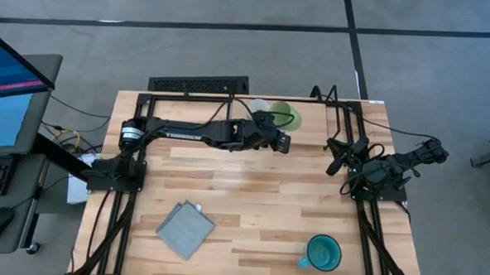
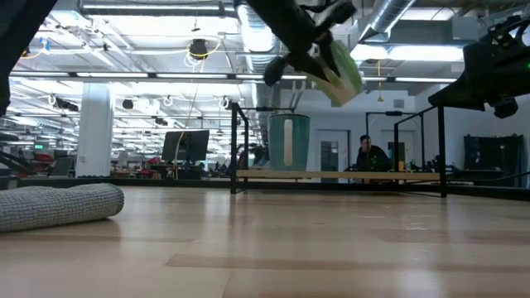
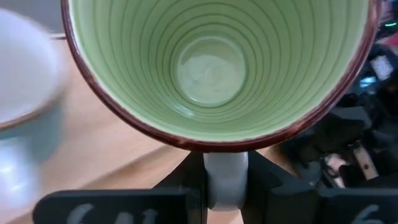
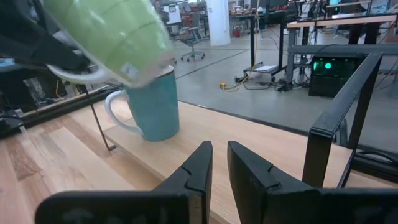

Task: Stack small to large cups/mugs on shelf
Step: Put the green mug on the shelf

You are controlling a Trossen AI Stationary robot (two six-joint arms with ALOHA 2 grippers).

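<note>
1. The left arm reached from its base at the table's left edge across toward the far middle of the table, its left gripper raised above the shelf.
2. That claw was pinched tight on the pale handle of the light green mug; the handle sat squeezed between the 2 dark fingers.
3. The green mug hung tilted in the air, mouth toward the wrist camera, with a dark red rim and a ringed green inside; nothing lay in it.
4. From table height the same mug was seen tipped over, well above the shelf plank.
5. Under and just beside it, 1 mug stood upright on the shelf, handle out to the side; it looked light teal from the right wrist, and I could not tell whether the 2 mugs touched.
6. The right arm waited folded at the table's right edge; the right gripper had its fingers drawn close, a thin gap between them, pinching nothing.
7. The larger teal mug stood upright and empty near the table's front right, well apart from the shelf.
8. A grey folded cloth lay at front left.
</note>
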